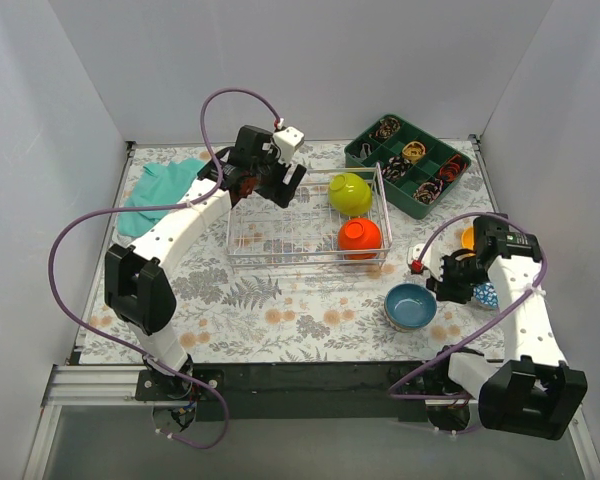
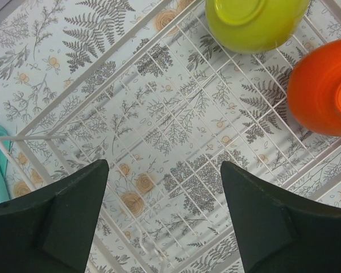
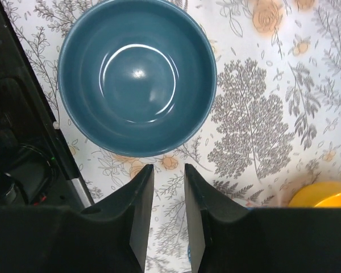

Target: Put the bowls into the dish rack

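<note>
Right wrist — blue bowl (image 3: 137,77) near hand (image 3: 167,170)

At least four bowls (image 1: 350,193) (image 1: 360,235) (image 1: 410,305) (image 3: 327,198), one dish rack (image 1: 280,235), one tray (image 1: 352,153).

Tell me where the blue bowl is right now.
In the top view the blue bowl stands upright on the table, right side near the front edge, outside the dish rack, just ahead of the right pincer.

lime bowl (image 1: 350,193) | orange bowl (image 1: 360,236) | blue bowl (image 1: 410,305) | rack (image 1: 270,236): silver wire | tablecloth (image 1: 280,320): white, grey ferns, peach flowers | cloth (image 1: 165,185): mint | tray (image 1: 355,156): dark green
</note>
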Robot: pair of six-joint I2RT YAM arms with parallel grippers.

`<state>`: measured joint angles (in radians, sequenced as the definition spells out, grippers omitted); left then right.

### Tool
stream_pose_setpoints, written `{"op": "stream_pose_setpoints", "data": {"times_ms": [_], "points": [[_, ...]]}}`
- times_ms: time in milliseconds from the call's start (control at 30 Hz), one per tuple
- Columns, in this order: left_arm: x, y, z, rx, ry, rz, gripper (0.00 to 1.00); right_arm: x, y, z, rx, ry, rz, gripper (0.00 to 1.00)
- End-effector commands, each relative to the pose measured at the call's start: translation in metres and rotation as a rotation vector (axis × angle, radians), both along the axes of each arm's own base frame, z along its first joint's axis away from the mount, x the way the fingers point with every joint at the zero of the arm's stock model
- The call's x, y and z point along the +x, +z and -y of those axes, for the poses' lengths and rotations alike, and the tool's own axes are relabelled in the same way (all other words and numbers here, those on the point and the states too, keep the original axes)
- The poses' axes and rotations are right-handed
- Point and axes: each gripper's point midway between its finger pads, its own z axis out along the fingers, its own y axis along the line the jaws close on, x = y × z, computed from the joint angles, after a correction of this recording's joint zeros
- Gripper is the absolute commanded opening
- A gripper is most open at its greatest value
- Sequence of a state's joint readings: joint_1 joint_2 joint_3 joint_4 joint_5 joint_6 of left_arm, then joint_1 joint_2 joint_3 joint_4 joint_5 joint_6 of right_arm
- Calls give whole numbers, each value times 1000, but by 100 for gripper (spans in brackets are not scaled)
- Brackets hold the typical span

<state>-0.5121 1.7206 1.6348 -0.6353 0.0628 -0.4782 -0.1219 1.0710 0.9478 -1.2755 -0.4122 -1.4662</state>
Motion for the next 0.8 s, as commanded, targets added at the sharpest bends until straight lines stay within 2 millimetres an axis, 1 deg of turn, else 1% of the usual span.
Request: {"op": "stream_pose_setpoints", "data": {"times_ms": [0, 67, 167, 200, 267, 300, 400, 567, 633, 767], "points": [[-4, 6, -6, 4, 1, 23, 80, 4, 8, -19, 45, 203, 54, 36], [-4, 4, -6, 3, 1, 17, 80, 4, 1, -22, 33, 273, 39, 36], [-5, 2, -7, 5, 4, 11, 80, -4, -6, -36, 13, 390, 12, 36], [-5, 1, -8, 8, 4, 10, 80, -11, -10, -44, 6, 454, -4, 36], [-6, 2, -10, 10, 8, 10, 80, -18, -15, -48, -17, 524, -8, 36], [-6, 2, -11, 10, 11, 10, 80, -25, -18, -52, -26, 574, -18, 36], [-6, 1, -13, 13, 17, 12, 80, -37, -26, -55, -61, 646, -32, 36], [-5, 4, -20, 17, 36, 23, 80, -41, -16, -59, -48, 636, 24, 38], [-6, 1, -23, 22, 42, 16, 80, -45, -12, -63, -31, 614, 31, 39], [-6, -1, -22, 21, 38, 10, 80, -60, -14, -72, -13, 620, -5, 42]]}}
